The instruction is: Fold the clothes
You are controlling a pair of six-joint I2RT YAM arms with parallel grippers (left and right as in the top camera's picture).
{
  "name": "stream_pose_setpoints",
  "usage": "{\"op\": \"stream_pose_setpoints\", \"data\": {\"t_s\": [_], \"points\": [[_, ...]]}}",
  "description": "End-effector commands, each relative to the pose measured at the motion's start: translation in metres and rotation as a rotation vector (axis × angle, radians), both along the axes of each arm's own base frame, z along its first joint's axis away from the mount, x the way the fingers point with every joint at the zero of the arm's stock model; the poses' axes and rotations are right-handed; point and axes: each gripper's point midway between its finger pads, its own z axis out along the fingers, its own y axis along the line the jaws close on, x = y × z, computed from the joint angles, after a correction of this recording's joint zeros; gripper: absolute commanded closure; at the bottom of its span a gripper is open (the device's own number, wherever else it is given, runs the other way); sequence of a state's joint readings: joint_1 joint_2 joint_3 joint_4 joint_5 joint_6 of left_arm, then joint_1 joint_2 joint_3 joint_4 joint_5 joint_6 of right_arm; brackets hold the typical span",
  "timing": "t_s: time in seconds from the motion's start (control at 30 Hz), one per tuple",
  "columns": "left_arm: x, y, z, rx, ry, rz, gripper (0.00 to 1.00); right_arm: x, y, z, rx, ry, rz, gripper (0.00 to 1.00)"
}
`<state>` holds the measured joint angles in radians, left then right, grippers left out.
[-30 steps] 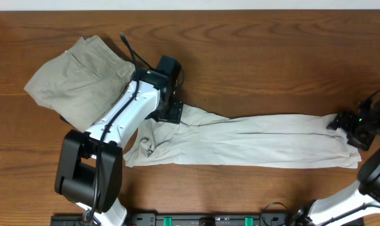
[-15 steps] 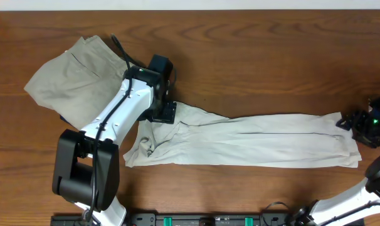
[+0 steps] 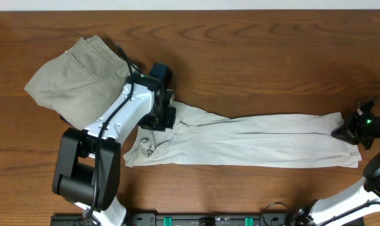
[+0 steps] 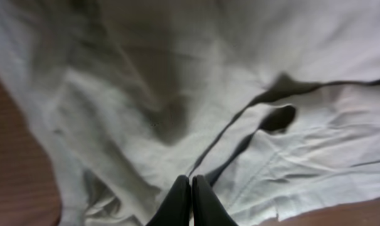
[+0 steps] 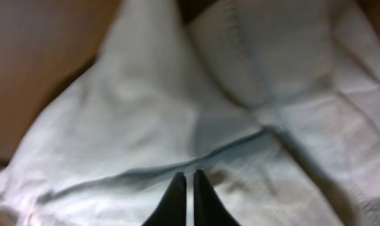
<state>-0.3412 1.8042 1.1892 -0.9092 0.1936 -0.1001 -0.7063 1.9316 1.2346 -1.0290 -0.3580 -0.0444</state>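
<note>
clothes (image 3: 253, 141) lie stretched lengthwise left to right across the table (image 3: 271, 63).

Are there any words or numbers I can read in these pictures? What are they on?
None: no words, numbers or labels can be read on the pale garment, the khaki trousers or the wooden table.

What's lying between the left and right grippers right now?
Overhead view: only the pale garment, stretched in one long wrinkled band from the left gripper to the right gripper. Nothing else lies on that stretch.
</note>
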Motion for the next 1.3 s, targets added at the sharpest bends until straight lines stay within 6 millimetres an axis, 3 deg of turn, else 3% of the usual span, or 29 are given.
{"op": "stream_pose_setpoints", "data": {"t_s": [0.0,0.23,0.37,0.5,0.73,0.8,0.9,0.93,1.0,1.07,1.17,1.27], "points": [[-0.005,-0.005,-0.008,-0.041,-0.005,-0.012,0.94,-0.006,-0.001,-0.019,-0.057,0.094,-0.108,0.99],[0.013,-0.012,-0.033,-0.089,-0.13,-0.02,0.93,0.02,-0.013,-0.049,-0.27,0.04,-0.152,0.99],[0.053,-0.024,-0.027,-0.132,-0.3,-0.054,0.91,0.039,-0.036,-0.05,-0.427,-0.001,-0.207,0.99],[0.092,-0.038,-0.017,-0.173,-0.438,-0.079,0.88,0.064,-0.048,-0.044,-0.461,-0.104,-0.268,0.99],[0.138,-0.054,-0.03,-0.17,-0.44,-0.096,0.89,0.075,-0.051,-0.04,-0.452,-0.146,-0.319,0.99],[0.148,-0.056,-0.029,-0.164,-0.424,-0.093,0.89,0.083,-0.045,-0.034,-0.406,-0.194,-0.263,0.9],[0.159,-0.058,-0.008,-0.155,-0.429,-0.108,0.84,0.099,-0.031,-0.016,-0.293,-0.318,-0.145,0.76],[0.162,-0.058,0.001,-0.15,-0.431,-0.107,0.83,0.101,-0.029,-0.009,-0.253,-0.345,-0.146,0.76],[0.162,-0.058,0.022,-0.147,-0.419,-0.106,0.64,0.102,-0.027,0.004,-0.18,-0.393,-0.158,0.71],[0.156,-0.056,0.037,-0.138,-0.386,-0.104,0.56,0.103,-0.025,0.02,-0.115,-0.45,-0.151,0.67],[0.133,-0.048,0.045,-0.115,-0.287,-0.055,0.58,0.105,-0.023,0.043,-0.048,-0.548,-0.141,0.61],[0.097,-0.037,0.04,-0.074,-0.125,0.018,0.77,0.099,-0.027,0.063,-0.047,-0.578,-0.159,0.62]]}}
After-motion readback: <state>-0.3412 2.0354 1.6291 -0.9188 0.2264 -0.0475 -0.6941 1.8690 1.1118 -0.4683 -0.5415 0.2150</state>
